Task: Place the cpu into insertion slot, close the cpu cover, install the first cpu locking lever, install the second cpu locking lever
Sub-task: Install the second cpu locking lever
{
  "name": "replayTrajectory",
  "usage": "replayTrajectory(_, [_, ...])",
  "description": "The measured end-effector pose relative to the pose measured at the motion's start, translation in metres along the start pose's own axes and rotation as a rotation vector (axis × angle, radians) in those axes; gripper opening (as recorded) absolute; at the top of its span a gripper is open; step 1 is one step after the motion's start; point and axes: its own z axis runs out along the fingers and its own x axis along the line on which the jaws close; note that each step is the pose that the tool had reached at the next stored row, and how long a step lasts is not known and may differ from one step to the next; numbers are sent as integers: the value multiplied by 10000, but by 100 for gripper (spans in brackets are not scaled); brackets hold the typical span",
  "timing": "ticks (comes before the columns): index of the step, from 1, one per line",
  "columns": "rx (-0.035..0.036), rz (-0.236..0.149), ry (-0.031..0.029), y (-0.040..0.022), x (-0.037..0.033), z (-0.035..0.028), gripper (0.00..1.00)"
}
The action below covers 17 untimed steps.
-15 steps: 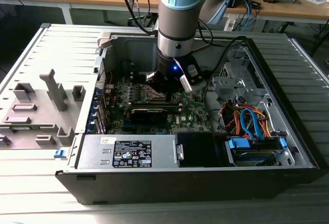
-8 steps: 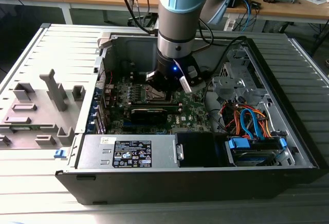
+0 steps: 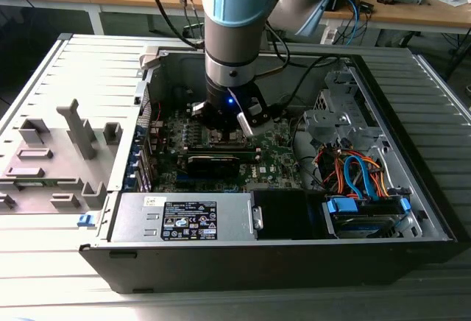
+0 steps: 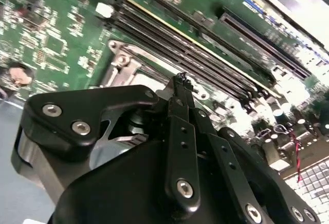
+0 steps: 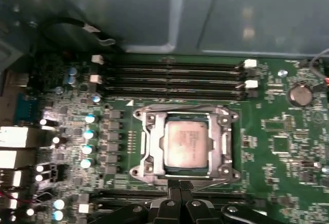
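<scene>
- In the exterior view the arm [image 3: 230, 34] and its gripper [image 3: 229, 118] hide the insertion slot, so the cpu cannot be made out there.
- In the second wrist view the gripper body [image 4: 154, 172] covers most of the insertion slot [image 4: 123, 62].
- In the first wrist view the picture's edge cuts off the gripper [image 5: 180, 190].

Open PC case [image 3: 412, 210] lies on its side on the grey tabletop [image 3: 44, 277], green mobo [image 3: 276, 160] inside. PSU [image 3: 184, 218] along the near wall, w/ orange and blue cables [image 3: 353, 174] toward the exterior view's right. RAM slots [image 5: 169, 80] run in parallel rows in the first wrist view, coin battery [image 5: 300, 94] nearby.
</scene>
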Motion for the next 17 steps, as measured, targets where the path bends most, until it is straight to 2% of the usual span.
replayTrajectory(1, [2,-1,1,-6,35,6,11])
replayTrajectory(4, [1,-1,1,-42,47,5,11])
replayTrajectory(7, [-95,-3,-25,-68,73,-1,11])
replayTrajectory(10, [-154,-7,-55,-70,201,10,11])
replayTrajectory(12, [-151,-7,-53,-76,218,37,11])
replayTrajectory(15, [-154,-7,-53,-86,279,81,11])
replayTrajectory(17, [-157,-16,-52,-87,286,93,11])
